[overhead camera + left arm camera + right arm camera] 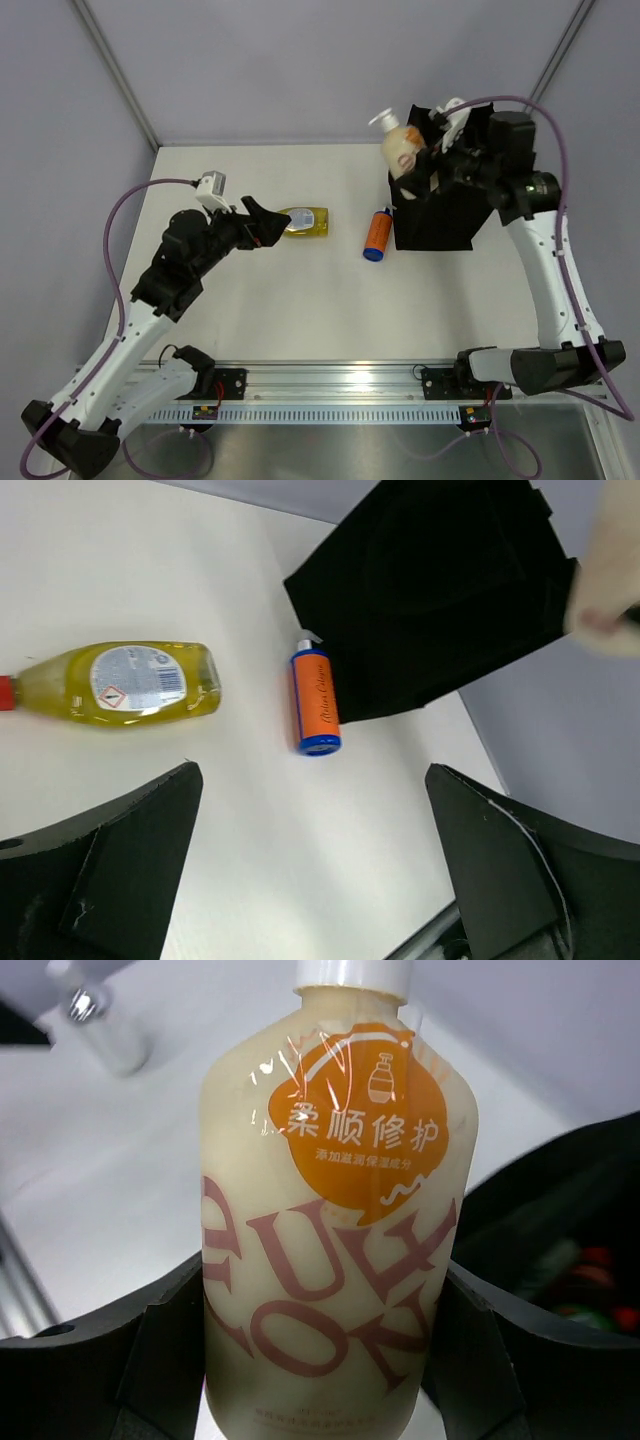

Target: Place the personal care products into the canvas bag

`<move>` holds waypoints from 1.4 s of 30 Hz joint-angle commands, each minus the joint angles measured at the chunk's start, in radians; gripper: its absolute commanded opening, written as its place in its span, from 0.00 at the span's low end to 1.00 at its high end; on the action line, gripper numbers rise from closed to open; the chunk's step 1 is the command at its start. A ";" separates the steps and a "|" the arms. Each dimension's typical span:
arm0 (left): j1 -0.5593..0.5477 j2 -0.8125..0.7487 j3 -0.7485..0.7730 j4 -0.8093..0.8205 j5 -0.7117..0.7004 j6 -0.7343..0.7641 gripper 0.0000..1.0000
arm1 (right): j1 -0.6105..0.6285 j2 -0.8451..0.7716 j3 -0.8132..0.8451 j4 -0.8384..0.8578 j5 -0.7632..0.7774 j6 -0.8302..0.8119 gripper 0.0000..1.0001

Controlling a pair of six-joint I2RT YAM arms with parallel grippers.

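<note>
Right claw grips the cream bottle at the canvas bag's edge. Left claw is wide open, much higher than the yellow bottle lying flat on the surface. Orange bottle lies beside the bag.

On cream bottle: orange badge, 柔顺修护. On yellow bottle: label, warning diamond.

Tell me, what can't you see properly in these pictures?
Bag's inside: in the top view, the cream bottle and right gripper cover it; in the right wrist view, only blurry red and green bits show.
Yellow bottle's cap: in the left wrist view, mostly cut off by the left edge; in the top view, the left gripper covers it.
Cream bottle's pump: in the right wrist view, cut off by the top edge.
</note>
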 commanded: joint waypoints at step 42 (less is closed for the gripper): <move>0.008 -0.214 -0.193 -0.472 -0.694 -0.269 0.99 | -0.385 0.562 0.609 -0.255 0.134 -0.305 0.99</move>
